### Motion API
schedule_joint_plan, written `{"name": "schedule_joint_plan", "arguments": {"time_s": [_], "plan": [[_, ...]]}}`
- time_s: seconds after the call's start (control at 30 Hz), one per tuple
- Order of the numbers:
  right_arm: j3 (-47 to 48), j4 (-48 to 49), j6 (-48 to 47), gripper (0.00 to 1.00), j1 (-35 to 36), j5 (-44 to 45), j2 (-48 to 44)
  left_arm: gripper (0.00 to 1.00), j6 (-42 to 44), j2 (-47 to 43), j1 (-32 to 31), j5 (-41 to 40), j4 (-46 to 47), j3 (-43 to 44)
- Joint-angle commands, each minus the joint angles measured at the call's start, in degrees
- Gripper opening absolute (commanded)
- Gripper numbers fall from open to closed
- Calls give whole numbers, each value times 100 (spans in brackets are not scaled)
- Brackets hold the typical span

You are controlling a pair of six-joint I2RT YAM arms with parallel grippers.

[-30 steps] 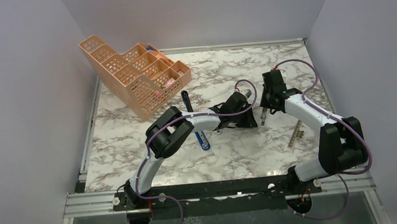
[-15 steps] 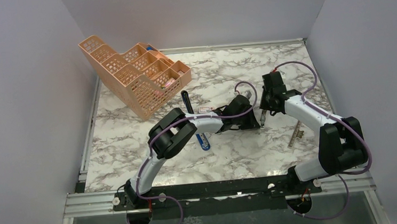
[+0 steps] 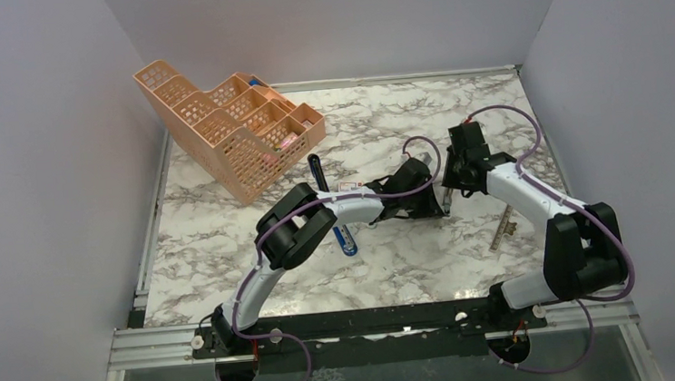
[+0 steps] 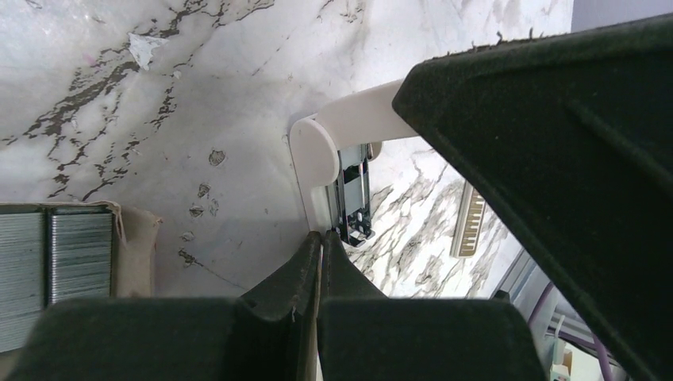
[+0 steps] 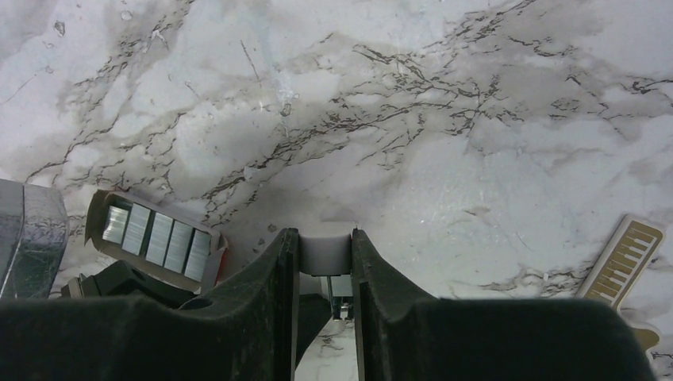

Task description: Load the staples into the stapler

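Note:
The staples (image 5: 155,236) lie as silvery ribbed strips in an open cardboard box (image 4: 131,250) on the marble, just left of both grippers. A slim blue tool (image 3: 345,240) with a black end lies on the table, partly under my left forearm. My right gripper (image 5: 325,234) is shut on a small white piece (image 5: 325,254) that carries a silver-and-black metal channel (image 4: 353,190). My left gripper (image 4: 321,236) is shut, its tips right beside that white piece (image 4: 317,159). Whether anything thin is pinched between them cannot be told. In the top view the two grippers (image 3: 439,199) meet mid-table.
A peach mesh organiser (image 3: 229,131) stands at the back left. A tan ruler-like strip (image 3: 503,227) lies near the right arm, also in the right wrist view (image 5: 627,258). Grey walls enclose the marble table (image 3: 394,259).
My left gripper has closed fully and shifted slightly right, up against the white piece. The right arm has held still with its grip unchanged.

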Motion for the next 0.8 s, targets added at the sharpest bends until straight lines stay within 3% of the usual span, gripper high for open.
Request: {"name": "schedule_joint_plan", "arguments": {"time_s": [0.0, 0.47, 0.77], "plan": [[30, -508, 157, 26, 16, -535, -109, 0, 199, 345, -31, -508, -519, 107], [-485, -570, 131, 26, 16, -692, -684, 0, 85, 293, -22, -556, -416, -15], [-756, -454, 330, 26, 17, -883, -578, 0, 65, 241, 4, -548, -324, -114]]}}
